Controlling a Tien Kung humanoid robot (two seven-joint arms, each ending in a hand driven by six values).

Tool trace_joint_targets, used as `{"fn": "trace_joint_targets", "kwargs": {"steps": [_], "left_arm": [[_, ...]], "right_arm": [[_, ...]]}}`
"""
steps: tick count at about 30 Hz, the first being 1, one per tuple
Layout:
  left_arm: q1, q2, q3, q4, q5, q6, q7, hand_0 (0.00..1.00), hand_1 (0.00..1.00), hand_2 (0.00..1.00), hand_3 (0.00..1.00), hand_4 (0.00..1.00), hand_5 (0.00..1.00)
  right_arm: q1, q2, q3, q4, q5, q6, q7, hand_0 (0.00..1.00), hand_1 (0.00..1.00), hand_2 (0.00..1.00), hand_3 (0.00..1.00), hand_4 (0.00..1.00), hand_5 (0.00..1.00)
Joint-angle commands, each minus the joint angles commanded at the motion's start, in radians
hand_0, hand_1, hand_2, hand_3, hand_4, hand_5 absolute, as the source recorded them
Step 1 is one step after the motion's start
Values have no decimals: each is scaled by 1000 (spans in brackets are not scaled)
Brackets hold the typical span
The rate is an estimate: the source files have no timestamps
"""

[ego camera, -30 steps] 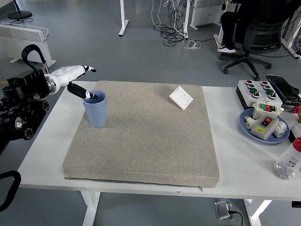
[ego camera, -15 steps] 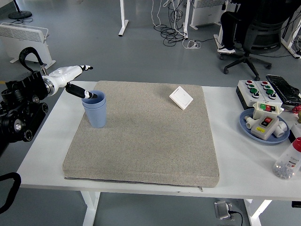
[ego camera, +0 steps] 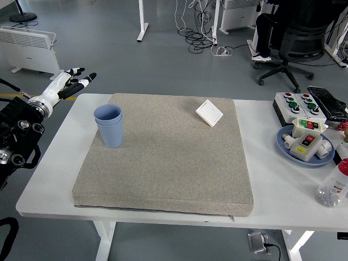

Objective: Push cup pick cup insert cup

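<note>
Two light blue cups (ego camera: 110, 125) stand nested, one inside the other, upright on the left part of the grey mat (ego camera: 163, 157). My left hand (ego camera: 69, 84) is white with black fingertips. It is raised over the table's far left corner, well left of the cups and apart from them. Its fingers are spread and hold nothing. My right hand is out of view.
A white square pad (ego camera: 209, 112) lies on the mat's far right. A button box (ego camera: 299, 105), a blue dish with parts (ego camera: 305, 143) and a bottle (ego camera: 333, 187) stand at the table's right edge. A person sits on a black chair (ego camera: 291, 41) beyond.
My left hand has drawn its finger off the cup's rim and pulled back up and to the left. The nested cups stay in place.
</note>
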Motion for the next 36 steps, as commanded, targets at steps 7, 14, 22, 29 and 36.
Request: {"fn": "trace_joint_targets", "kwargs": {"steps": [7, 14, 22, 29, 36], "left_arm": [[95, 9, -91, -108, -298, 11, 48, 821, 840, 912, 832, 647, 998], [200, 1, -141, -223, -591, 28, 18, 824, 847, 914, 835, 644, 998], [313, -42, -193, -305, -929, 41, 3, 825, 848, 919, 833, 638, 998], [409, -85, -212, -379, -1173, 51, -4, 833, 853, 926, 847, 625, 998], [476, -136, -229, -433, -1144, 57, -8, 833, 855, 929, 849, 625, 998]], "right_arm": [[5, 0, 2, 0, 5, 1, 3, 759, 657, 678, 563, 96, 469], [6, 1, 9, 0, 3, 2, 3, 760, 656, 679, 563, 96, 468], [7, 2, 18, 0, -5, 3, 4, 760, 656, 678, 563, 96, 468], [10, 4, 22, 0, -4, 4, 7, 759, 655, 679, 563, 96, 468], [10, 4, 24, 0, -5, 5, 8, 760, 655, 678, 563, 96, 467]]}}
